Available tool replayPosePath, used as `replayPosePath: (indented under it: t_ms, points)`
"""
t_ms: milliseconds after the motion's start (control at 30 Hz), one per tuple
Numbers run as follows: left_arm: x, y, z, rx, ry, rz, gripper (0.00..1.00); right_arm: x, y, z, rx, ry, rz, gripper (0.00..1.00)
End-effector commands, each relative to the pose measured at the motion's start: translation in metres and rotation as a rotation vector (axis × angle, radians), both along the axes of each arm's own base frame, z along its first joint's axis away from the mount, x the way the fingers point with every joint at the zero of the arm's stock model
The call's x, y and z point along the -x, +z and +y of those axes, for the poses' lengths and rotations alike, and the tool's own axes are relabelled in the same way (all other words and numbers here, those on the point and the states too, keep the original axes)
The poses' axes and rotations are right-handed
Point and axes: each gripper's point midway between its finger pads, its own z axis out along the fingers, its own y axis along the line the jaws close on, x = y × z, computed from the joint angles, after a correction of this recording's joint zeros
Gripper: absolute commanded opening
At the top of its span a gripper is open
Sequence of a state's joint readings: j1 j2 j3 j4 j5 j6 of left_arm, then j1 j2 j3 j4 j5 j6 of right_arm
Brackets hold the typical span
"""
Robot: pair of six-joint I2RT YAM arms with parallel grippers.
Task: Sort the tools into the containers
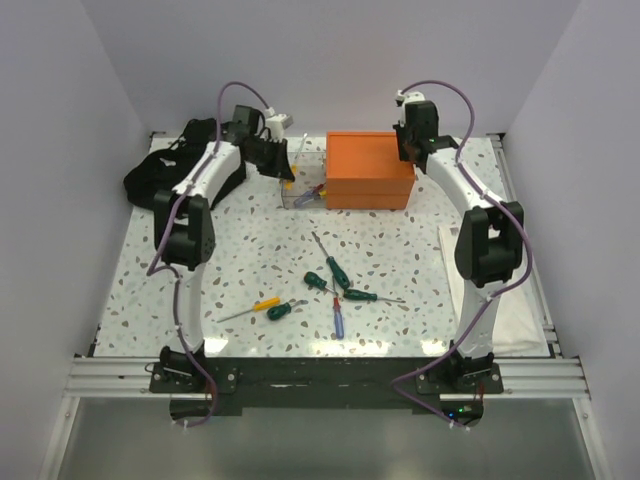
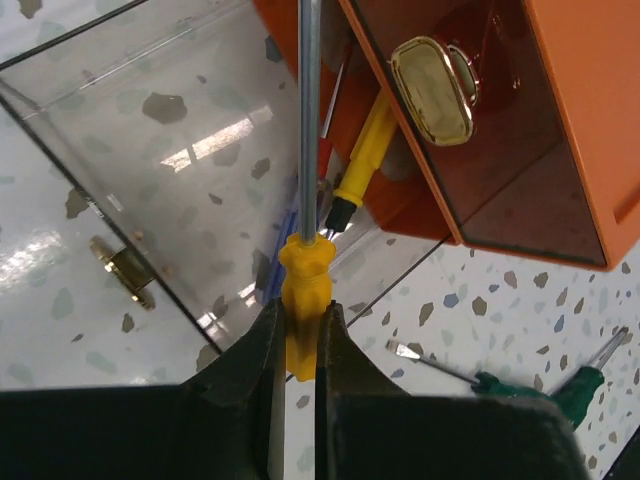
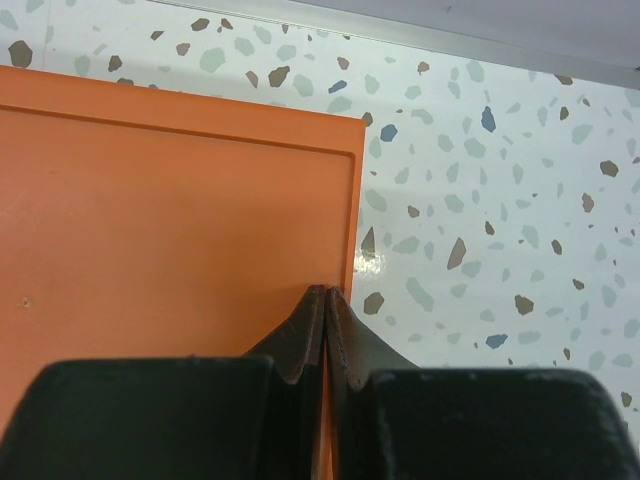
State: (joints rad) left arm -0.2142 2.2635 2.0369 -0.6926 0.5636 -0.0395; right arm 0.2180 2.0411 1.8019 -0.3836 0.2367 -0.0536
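My left gripper (image 2: pixel 303 310) is shut on the handle of a yellow screwdriver (image 2: pixel 305 275). Its metal shaft points away, over the clear plastic bin (image 2: pixel 150 130). In the top view this gripper (image 1: pixel 272 158) hangs at the bin's (image 1: pixel 300 192) back left. Another yellow screwdriver (image 2: pixel 362 165) and a red and blue one (image 1: pixel 308 195) lie in the bin. The orange box (image 1: pixel 368 168) stands right of the bin. My right gripper (image 3: pixel 327 295) is shut and empty above the box's (image 3: pixel 170 220) right edge. Several green (image 1: pixel 330 264), yellow (image 1: pixel 265 304) and blue (image 1: pixel 338 318) screwdrivers lie mid-table.
A black cloth heap (image 1: pixel 160 170) lies at the back left behind the left arm. A white sheet (image 1: pixel 520 320) lies along the table's right side. Two green screwdrivers (image 2: pixel 510 382) show on the speckled table below the orange box (image 2: pixel 590 110).
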Motion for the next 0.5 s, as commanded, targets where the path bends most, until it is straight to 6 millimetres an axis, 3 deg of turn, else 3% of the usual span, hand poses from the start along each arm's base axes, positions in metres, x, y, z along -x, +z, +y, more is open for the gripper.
replayPosePath:
  t_ms: [0,33,100,167,200,233,300,333,400,433,467]
  points:
    - [-0.021,0.033,-0.03,0.061,0.039,-0.093,0.03,0.038,-0.078,-0.004,0.064,0.015,0.269,0.02]
    - [-0.02,0.024,-0.031,0.046,0.048,-0.074,0.05,0.038,-0.078,-0.003,0.063,0.017,0.267,0.02]
    - [-0.017,0.012,-0.025,0.006,0.077,-0.048,0.25,0.038,-0.077,-0.003,0.063,0.017,0.264,0.02]
    - [-0.011,0.011,-0.02,-0.023,0.089,-0.041,0.42,0.037,-0.076,-0.003,0.065,0.018,0.261,0.02]
    - [-0.01,0.013,-0.016,-0.035,0.096,-0.046,0.45,0.037,-0.075,-0.003,0.066,0.016,0.258,0.02]
    - [-0.009,0.028,-0.012,-0.043,0.102,-0.076,0.49,0.037,-0.076,-0.003,0.065,0.017,0.26,0.02]
    - [-0.005,0.032,0.004,-0.079,0.135,-0.083,0.53,0.038,-0.078,-0.003,0.067,0.017,0.266,0.03]
    - [-0.002,0.05,0.011,-0.08,0.147,-0.117,0.55,0.038,-0.079,-0.003,0.067,0.017,0.267,0.03]
    - [0.01,0.043,0.03,-0.122,0.137,-0.117,0.55,0.039,-0.08,-0.001,0.066,0.022,0.269,0.03]
    - [0.022,0.063,0.034,-0.109,0.094,-0.165,0.56,0.039,-0.081,-0.001,0.067,0.021,0.27,0.03]
    - [0.049,0.045,0.03,-0.11,-0.081,-0.174,0.56,0.038,-0.08,0.0,0.065,0.024,0.267,0.03]
